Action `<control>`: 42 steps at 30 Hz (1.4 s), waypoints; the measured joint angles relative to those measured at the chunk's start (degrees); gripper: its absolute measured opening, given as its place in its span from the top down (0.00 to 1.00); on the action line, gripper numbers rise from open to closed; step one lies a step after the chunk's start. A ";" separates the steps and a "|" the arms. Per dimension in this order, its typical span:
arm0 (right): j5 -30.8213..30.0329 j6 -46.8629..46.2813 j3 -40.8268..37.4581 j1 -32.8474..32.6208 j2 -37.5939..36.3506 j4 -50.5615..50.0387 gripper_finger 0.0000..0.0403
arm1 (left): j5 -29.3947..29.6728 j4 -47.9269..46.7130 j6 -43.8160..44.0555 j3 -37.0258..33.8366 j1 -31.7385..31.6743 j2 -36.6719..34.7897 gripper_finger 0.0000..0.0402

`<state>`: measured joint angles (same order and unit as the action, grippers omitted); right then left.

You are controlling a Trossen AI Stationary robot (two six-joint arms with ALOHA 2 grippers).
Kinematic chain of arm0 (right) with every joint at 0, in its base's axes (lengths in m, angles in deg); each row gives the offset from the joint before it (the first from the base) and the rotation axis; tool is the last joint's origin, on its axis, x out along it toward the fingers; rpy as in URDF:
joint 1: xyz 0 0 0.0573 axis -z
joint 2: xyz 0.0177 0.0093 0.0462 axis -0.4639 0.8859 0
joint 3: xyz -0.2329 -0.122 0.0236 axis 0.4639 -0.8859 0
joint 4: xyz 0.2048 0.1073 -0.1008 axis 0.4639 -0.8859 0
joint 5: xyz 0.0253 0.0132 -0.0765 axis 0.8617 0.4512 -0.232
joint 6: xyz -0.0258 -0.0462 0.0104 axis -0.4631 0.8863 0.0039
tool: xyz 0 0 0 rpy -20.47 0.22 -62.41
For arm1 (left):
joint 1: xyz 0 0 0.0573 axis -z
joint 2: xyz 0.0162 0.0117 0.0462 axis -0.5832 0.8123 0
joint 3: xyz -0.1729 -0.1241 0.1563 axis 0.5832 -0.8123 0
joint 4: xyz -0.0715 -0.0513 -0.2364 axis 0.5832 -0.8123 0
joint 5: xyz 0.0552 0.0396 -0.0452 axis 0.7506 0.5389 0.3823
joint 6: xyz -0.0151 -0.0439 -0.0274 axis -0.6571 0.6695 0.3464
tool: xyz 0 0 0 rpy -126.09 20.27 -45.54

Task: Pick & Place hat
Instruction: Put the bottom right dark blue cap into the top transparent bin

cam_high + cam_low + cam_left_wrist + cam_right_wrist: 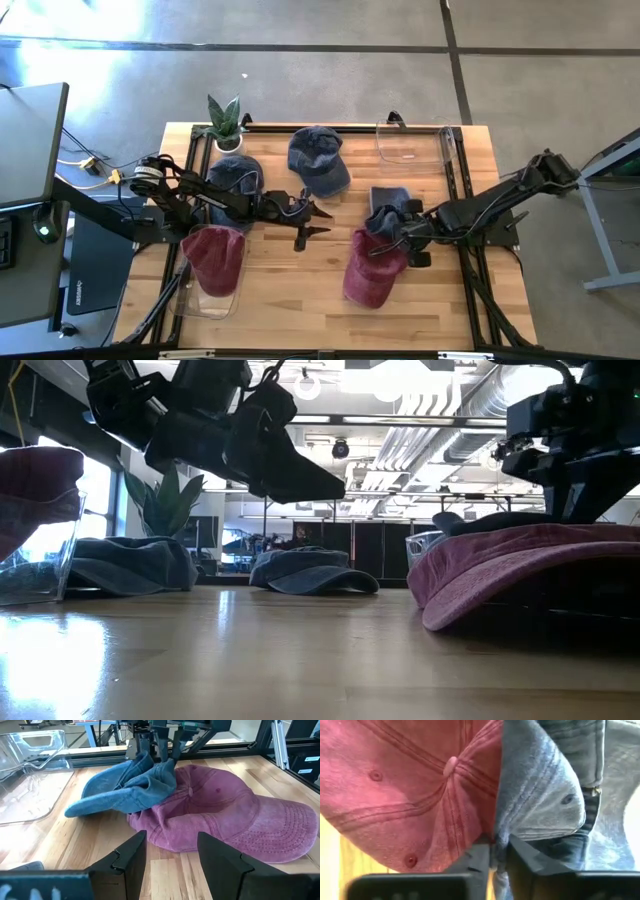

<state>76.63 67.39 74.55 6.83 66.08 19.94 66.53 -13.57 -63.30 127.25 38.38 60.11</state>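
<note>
A blue denim cap (125, 785) lies bunched on the crown of a maroon cap (235, 815), which rests on the wooden table (300, 290) right of centre. My right gripper (496, 851) stands over both caps (385, 235) and is shut on the blue one. My left gripper (172, 857) is open and hovers above the table's middle (310, 225), pointing toward the two caps and touching nothing. In the low view it hangs clear of the tabletop (290, 465). My right gripper pinches a gathered fold of the blue cap's crown cloth (502, 832) between its two fingers, where the blue cloth meets the maroon crown. The fingers (162, 747) come down from above. The blue cap is drawn up at the pinch; the rest drapes over the maroon cap, with its brim (90, 807) clear of the table.
Two more blue caps (235, 175) (318, 160) lie toward the far edge. A red cap sits in a clear bin (213, 262) at the near left. An empty clear bin (410, 142) stands at the far right, and a potted plant (225, 122) at the far left.
</note>
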 joint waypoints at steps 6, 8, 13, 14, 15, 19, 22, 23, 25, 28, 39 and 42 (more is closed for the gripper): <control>0.01 0.58 2.63 3.12 -2.35 -0.32 0.90 | -0.04 0.02 0.00 0.00 -0.03 0.00 0.58; -0.27 0.64 4.62 5.10 -4.04 -0.92 0.89 | -0.04 0.02 0.00 0.00 -0.03 0.00 0.58; -1.85 2.41 10.06 12.78 -9.84 -2.38 0.95 | -0.77 0.02 0.00 0.00 -0.03 0.00 0.58; -1.91 2.53 11.16 14.68 -10.98 -2.55 0.95 | -0.96 0.02 0.02 0.00 -0.03 0.00 0.58; -1.94 2.52 12.26 16.70 -12.18 -2.69 0.95 | -1.05 0.02 0.02 0.00 -0.03 0.00 0.58; -1.97 2.60 17.07 25.81 -15.49 -2.62 0.92 | -1.05 0.02 0.02 0.00 -0.03 0.00 0.58; -2.77 2.51 21.53 33.82 -16.11 -2.63 0.91 | -1.05 0.02 0.02 0.00 -0.03 0.00 0.58; -3.01 2.88 23.08 36.49 -16.13 -2.73 0.93 | -1.05 0.00 0.02 0.00 -0.03 0.00 0.58; -3.14 4.46 25.97 41.84 -16.03 -3.02 0.94 | -1.05 0.02 0.02 0.00 -0.03 0.00 0.58; -2.98 5.74 30.12 49.18 -15.13 -6.08 0.94 | -1.05 -0.01 0.02 0.00 -0.03 0.00 0.58; 0.75 5.34 35.07 68.75 -8.88 -18.68 0.94 | -1.49 -0.03 -0.04 0.00 -0.03 0.00 0.58; 5.59 5.27 34.29 71.92 -6.63 -19.10 0.94 | -1.49 -0.05 -0.02 0.00 -0.03 0.00 0.58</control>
<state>82.22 72.66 108.84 78.75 59.44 0.84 65.04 -13.62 -63.32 127.25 38.35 60.11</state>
